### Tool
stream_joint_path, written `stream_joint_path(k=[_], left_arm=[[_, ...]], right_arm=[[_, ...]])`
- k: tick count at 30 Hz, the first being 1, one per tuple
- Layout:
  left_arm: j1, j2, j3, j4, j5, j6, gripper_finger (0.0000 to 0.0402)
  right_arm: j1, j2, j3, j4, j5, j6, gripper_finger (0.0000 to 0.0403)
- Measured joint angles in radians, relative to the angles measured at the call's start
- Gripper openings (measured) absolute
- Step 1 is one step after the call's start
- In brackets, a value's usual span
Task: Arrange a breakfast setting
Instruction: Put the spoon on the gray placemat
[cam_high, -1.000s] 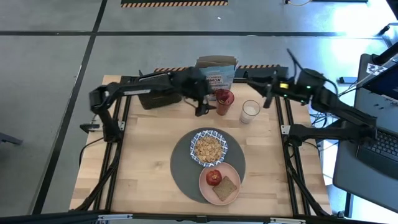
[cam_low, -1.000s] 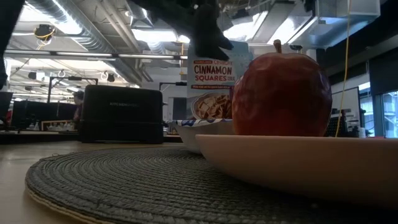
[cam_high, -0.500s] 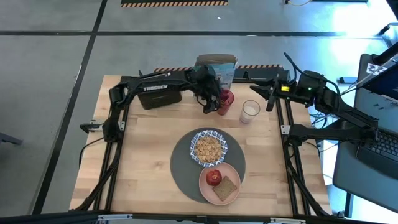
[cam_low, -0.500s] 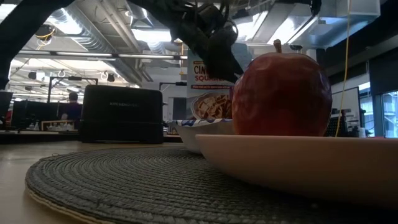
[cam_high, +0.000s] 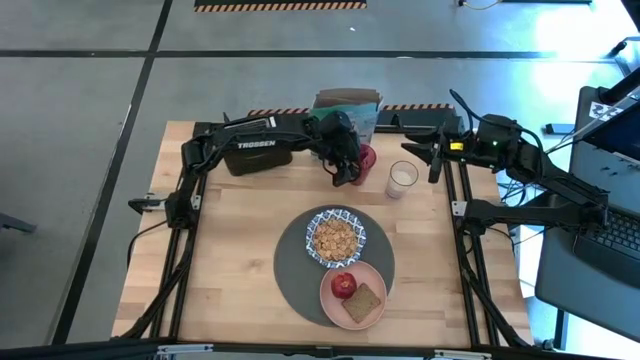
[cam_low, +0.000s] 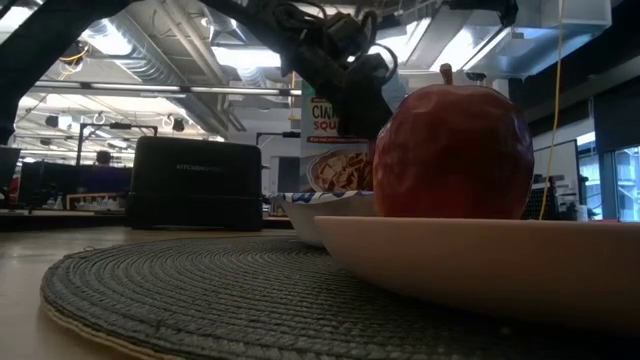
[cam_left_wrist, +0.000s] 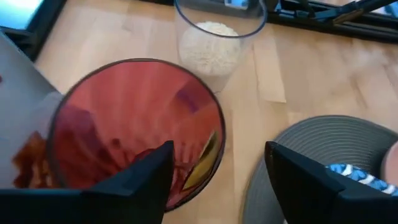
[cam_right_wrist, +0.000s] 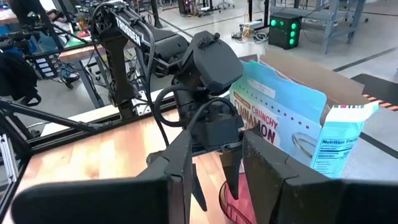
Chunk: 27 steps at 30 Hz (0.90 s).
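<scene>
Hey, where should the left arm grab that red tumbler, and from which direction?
Grip the red tumbler by its rim, coming from above: it stands upright with its mouth open. The left gripper already hangs over it, open, one finger inside the rim. The milk glass crowds one side.

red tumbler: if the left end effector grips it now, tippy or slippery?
Likely light: the red tumbler looks almost empty, only a gold reflection showing inside. Its glossy translucent wall may slip. The left end effector is open above its rim; a nudge could send it into the milk glass close beside.

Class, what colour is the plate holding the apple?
Salmon pink plate; the high view shows it best.
</scene>
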Motion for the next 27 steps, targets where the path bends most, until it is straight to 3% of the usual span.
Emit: stream_joint_path(k=[11,19,27], left_arm=[[-0.001,-0.001,0.000,0.056,0.030,-0.088,0.0152],[-0.013,-0.001,0.000,0.053,-0.002,-0.093,0.0097],[-0.015,-0.001,0.000,0.056,-0.014,-0.109,0.0012]], right_arm=[[0.000,0.000,0.000,-0.048,-0.010,0.000,0.0094],[0.000,0.000,0.000,-0.065,-0.010,0.000,0.0094],[0.000,0.000,0.000,-0.065,-0.028,0.001,0.0094]])
